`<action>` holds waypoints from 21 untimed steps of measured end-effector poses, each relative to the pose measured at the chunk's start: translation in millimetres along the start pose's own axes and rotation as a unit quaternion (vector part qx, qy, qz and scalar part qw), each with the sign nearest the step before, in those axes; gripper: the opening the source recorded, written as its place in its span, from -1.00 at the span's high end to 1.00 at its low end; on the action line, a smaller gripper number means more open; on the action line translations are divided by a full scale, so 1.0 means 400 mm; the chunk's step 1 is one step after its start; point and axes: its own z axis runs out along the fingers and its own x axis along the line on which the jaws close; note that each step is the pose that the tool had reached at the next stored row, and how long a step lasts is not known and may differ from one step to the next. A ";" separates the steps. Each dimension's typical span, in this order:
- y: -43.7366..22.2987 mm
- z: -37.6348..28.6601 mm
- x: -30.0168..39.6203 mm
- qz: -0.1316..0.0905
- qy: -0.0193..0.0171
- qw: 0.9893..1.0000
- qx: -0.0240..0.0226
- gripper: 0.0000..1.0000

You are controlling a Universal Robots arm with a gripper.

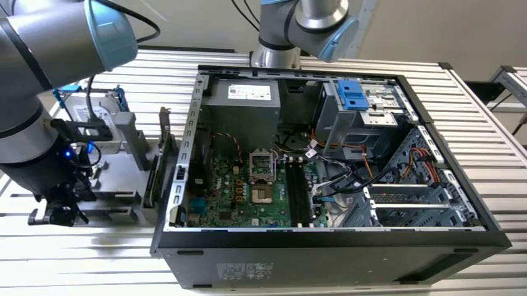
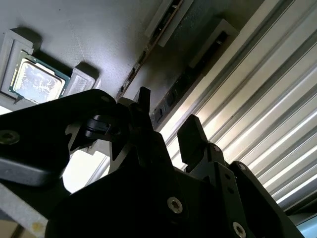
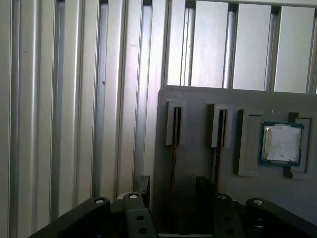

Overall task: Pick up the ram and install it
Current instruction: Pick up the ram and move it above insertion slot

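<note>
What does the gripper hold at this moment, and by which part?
Nothing is held yet. The gripper is open, its fingers standing on either side of the ram in the grey tray.

Ribbed bare-metal table [image 3: 59,99], matt grey plastic holder [image 3: 198,163], silvery metal-capped processor [image 3: 281,143], matt black pincer [image 3: 173,187].

- The exterior view is lit brightly and evenly.
- In the second wrist view, strong glare is seen on the table [image 2: 277,119], and the gripper [image 2: 167,111] is left dark.
</note>
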 end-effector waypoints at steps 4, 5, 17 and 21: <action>0.000 0.006 -0.001 -0.002 0.000 1.000 0.000 -1.00; 0.000 0.006 -0.001 -0.003 0.000 1.000 0.000 -1.00; 0.000 0.006 -0.001 -0.004 0.000 1.000 0.000 1.00; 0.000 0.006 -0.001 -0.004 0.000 1.000 0.000 1.00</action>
